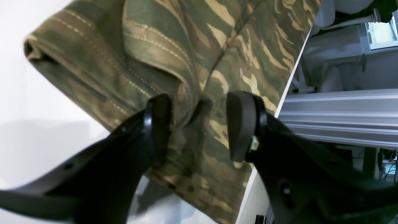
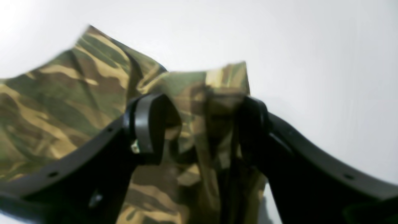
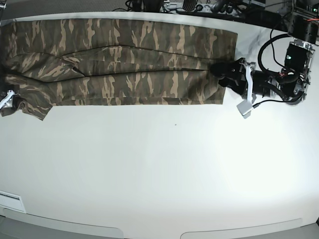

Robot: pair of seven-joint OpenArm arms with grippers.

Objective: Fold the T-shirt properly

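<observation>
I'm seeing the T-shirt (image 3: 119,62) lying flat as a long band across the 12 o'clock part of the table (image 3: 159,169), folded lengthwise. Left gripper (image 3: 218,69) is sitting at the shirt's 3 o'clock edge, jaws standing wide apart over a hem fold, pinching nothing. Right gripper (image 2: 202,124) is at the 9 o'clock end, jaws also spread; bunched cloth is lying between the fingers (image 2: 149,124), touching them, but I'm not seeing them clamp it.

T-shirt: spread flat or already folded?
Folded. The T-shirt lies as a long narrow band across the table, with overlapping layers visible along its length and a doubled hem in the left wrist view.
</observation>
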